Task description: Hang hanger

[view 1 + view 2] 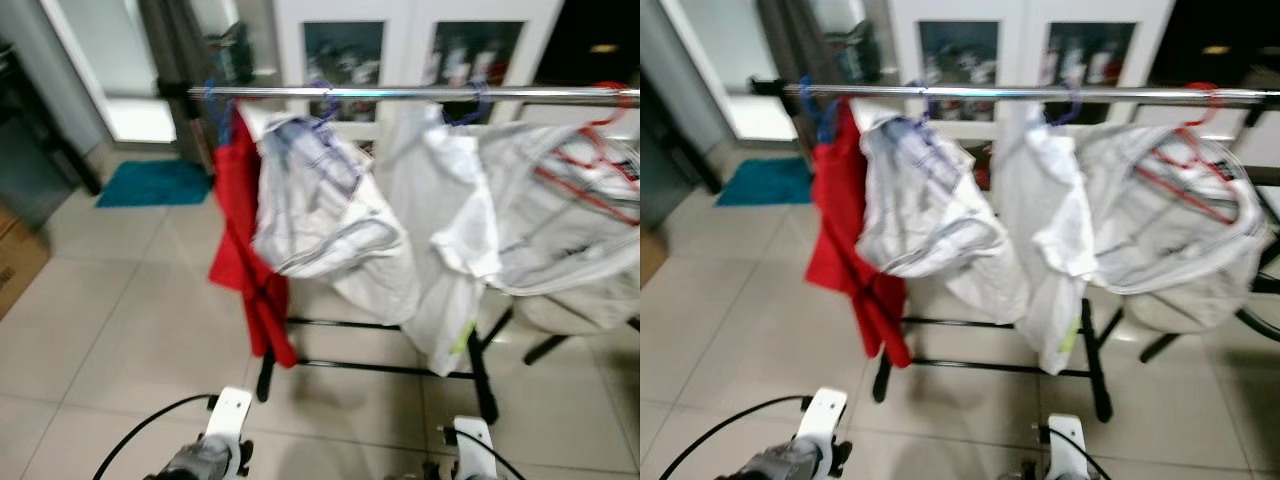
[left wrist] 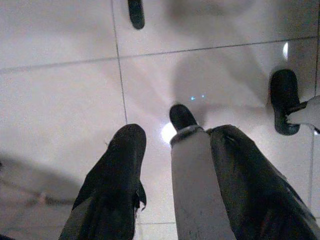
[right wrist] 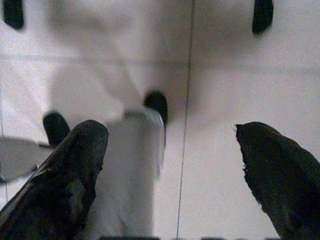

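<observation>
A chrome rail (image 1: 420, 94) of a clothes rack runs across in front of me at head height. From it hang a red garment (image 1: 240, 230) on a blue hanger (image 1: 212, 100), several white garments (image 1: 330, 210), and at the far right a red hanger (image 1: 590, 175) carrying a white garment. Both my arms hang low in front of the rack, the left arm (image 1: 222, 440) and the right arm (image 1: 470, 445). In the wrist views, my left gripper (image 2: 177, 134) and right gripper (image 3: 172, 129) point down at the tiled floor. Both are open and hold nothing.
The rack's black base bars (image 1: 380, 368) and feet (image 2: 284, 100) rest on pale tiles just ahead. A teal mat (image 1: 155, 183) lies by a doorway at the back left. A white glass-door cabinet (image 1: 420, 40) stands behind the rack, and a cardboard box (image 1: 15, 255) sits at the left edge.
</observation>
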You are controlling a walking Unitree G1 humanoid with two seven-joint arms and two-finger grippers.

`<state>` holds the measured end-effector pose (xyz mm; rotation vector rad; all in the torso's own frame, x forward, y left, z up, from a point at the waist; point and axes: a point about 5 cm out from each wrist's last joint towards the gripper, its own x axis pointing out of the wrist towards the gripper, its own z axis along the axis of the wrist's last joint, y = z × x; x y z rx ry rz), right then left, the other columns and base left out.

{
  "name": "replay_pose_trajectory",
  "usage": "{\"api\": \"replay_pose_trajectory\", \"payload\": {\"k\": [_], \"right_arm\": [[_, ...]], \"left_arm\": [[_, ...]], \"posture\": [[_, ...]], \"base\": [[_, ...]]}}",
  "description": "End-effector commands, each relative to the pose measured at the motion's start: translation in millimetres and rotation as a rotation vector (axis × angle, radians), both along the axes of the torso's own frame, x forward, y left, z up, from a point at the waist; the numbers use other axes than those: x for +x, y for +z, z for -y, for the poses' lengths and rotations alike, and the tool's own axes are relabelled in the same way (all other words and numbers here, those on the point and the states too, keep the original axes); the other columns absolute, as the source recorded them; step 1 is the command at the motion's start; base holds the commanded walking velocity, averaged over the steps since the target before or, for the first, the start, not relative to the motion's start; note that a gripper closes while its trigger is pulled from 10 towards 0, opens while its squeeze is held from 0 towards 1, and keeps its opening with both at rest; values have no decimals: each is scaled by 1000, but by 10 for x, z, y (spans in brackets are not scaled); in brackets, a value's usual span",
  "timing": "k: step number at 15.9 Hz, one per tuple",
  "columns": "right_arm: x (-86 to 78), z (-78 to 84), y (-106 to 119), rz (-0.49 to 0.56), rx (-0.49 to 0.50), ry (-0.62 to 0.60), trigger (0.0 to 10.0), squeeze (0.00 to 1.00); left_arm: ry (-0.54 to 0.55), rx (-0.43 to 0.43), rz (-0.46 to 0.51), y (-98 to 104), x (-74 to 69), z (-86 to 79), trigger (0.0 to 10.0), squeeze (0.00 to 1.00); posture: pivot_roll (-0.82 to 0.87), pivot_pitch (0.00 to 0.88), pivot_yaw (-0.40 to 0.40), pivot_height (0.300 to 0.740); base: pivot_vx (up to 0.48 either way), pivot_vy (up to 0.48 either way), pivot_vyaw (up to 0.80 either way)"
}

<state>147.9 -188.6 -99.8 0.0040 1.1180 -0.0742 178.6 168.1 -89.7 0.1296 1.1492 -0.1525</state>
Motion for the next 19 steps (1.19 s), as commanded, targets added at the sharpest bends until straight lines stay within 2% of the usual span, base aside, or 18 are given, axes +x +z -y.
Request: {"api": "replay_pose_trajectory", "payload": {"k": [1, 2, 3, 5, 6, 7, 8, 9, 10, 11, 12, 13, 14, 15, 17, 18, 19], "right_arm": [[139, 15, 64, 77, -32, 54, 10000, 1000], [246, 47, 126, 147, -66, 103, 10000, 1000], [400, 67, 225, 243, -39, 137, 10000, 1000], [565, 114, 372, 354, 19, 192, 10000, 1000], [676, 153, 573, 490, 72, 247, 10000, 1000], [721, 171, 805, 633, 115, 271, 10000, 1000], [728, 179, 931, 696, 127, 279, 10000, 1000], [739, 181, 1265, 825, 151, 253, 10000, 1000], [739, 181, 1265, 825, 151, 253, 10000, 1000], [733, 163, 1437, 875, 162, 247, 10000, 1000], [738, 75, 1895, 1006, 187, 216, 10000, 1000], [739, 6, 2250, 1133, 114, 213, 10000, 1000], [738, -36, 2342, 1179, 59, 237, 10000, 1000], [746, -76, 2426, 1216, 9, 187, 10000, 1000], [763, -115, 2448, 1210, 28, 162, 10000, 1000], [794, -86, 2446, 1147, 54, 148, 10000, 1000], [820, -9, 2448, 1107, 40, 71, 10000, 1000]], "left_arm": [[28, -41, 46, 31, 62, 11, 10000, 1000], [71, -69, 67, 31, 51, -25, 10000, 1000], [96, -85, 113, 59, 83, -97, 10000, 1000], [57, -83, 216, 137, 177, -183, 10000, 1000], [44, -87, 347, 252, 285, -279, 10000, 1000], [46, -102, 471, 393, 390, -365, 10000, 1000], [27, -106, 545, 497, 445, -401, 10000, 1000], [-50, -120, 708, 827, 566, -428, 10000, 1000], [-50, -120, 708, 827, 566, -428, 10000, 1000], [-90, -128, 780, 1011, 605, -417, 10000, 1000], [-151, -138, 970, 1533, 751, -304, 10000, 1000], [-155, -129, 1118, 1977, 869, -140, 10000, 1000], [-137, -160, 1156, 2108, 889, -68, 10000, 1000], [-113, -159, 1177, 2209, 871, -33, 10000, 0], [-101, -141, 1182, 2238, 848, -13, 10000, 0], [-116, -158, 1184, 2278, 830, 83, 10000, 0], [-171, -201, 1194, 2373, 835, 193, 10000, 0]], "posture": [[-164, 0, 65, 740], [-153, 0, 52, 740], [-138, 0, 28, 740], [-114, 0, -4, 740], [-93, 0, -22, 740], [-85, 0, -24, 740], [-85, 0, -20, 740], [-82, 0, -9, 740], [-82, 0, -9, 740], [-82, 0, -4, 740], [-82, 0, 19, 740], [-86, 0, 35, 740], [-89, 0, 39, 740], [-79, 0, 34, 740], [-68, 0, 24, 740], [-46, 0, 25, 740], [-86, 0, 48, 740]], "base": [[0, 0, 0], [0, 0, 0], [0, 0, 0], [0, 0, 0], [0, 0, 0], [0, 0, 0], [0, 0, 0], [0, 0, 0], [0, 0, 0], [0, 0, 0], [0, 0, 0], [0, 0, 0], [0, 0, 0], [0, 0, 0], [0, 0, 0], [0, 0, 0], [0, 0, 0]]}}
